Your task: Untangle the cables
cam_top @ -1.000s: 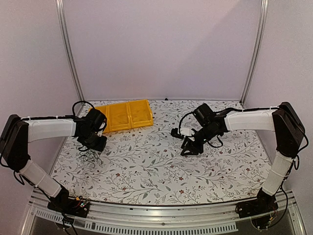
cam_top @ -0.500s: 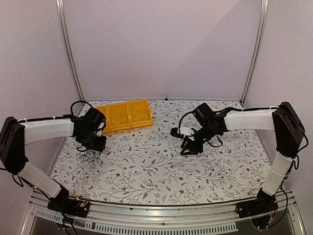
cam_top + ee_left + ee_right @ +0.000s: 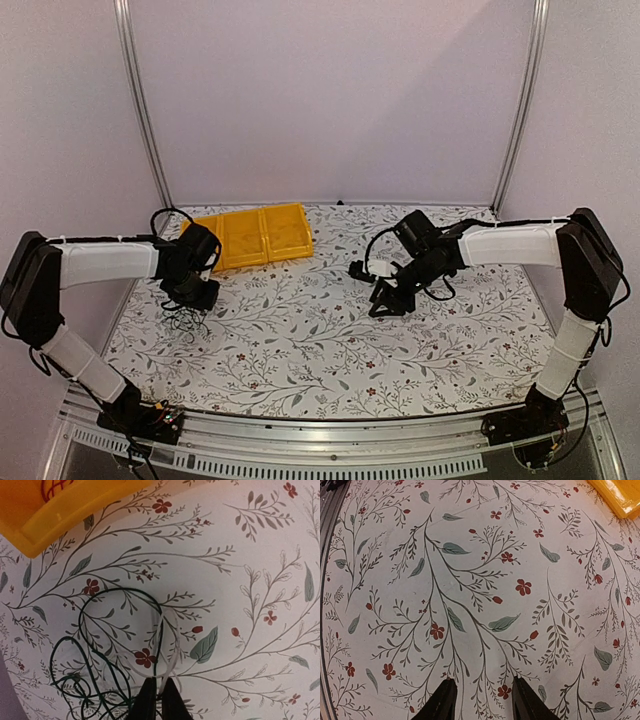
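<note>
Your left fingers sat at bottom centre of left wrist view, pressed together, clamped on cables: thin dark loops plus one whitish strand, on floral surface at lower left of frame, near yellow tray at upper left. Top view showed tangle at left, just below tray. Your right fingers stood apart over surface, centre-right of top view

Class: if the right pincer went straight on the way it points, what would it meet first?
Most likely the bare table. The right pincer is open and tilted down at it, with nothing between or ahead of its fingers. The tray lies off to one side of that line.
</note>
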`<state>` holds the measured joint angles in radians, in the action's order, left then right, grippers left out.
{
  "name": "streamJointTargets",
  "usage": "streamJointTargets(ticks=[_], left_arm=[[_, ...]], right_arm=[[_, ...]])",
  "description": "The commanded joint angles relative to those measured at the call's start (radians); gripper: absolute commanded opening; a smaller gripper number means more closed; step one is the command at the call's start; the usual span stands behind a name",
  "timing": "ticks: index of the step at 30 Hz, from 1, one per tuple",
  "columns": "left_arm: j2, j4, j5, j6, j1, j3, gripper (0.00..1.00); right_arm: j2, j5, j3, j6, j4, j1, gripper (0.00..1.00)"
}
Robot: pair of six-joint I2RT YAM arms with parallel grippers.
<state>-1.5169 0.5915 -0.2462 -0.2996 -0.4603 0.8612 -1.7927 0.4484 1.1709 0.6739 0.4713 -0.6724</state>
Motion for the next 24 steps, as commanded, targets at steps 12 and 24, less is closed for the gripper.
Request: streamJointTargets(ticks=[12,24], left_arm=[[0.23,0.107,0.102,0.135,-0.074,0.443,0.0],[0.264,-0.07,0.233,0.133,-0.177,0.641,0.0]], right_arm=[[0.011,0.104,0.186,-0.058,0.093,-0.009,0.42],[0.019,0.34,0.732,-0.253,0.152,-0.014,0.51]])
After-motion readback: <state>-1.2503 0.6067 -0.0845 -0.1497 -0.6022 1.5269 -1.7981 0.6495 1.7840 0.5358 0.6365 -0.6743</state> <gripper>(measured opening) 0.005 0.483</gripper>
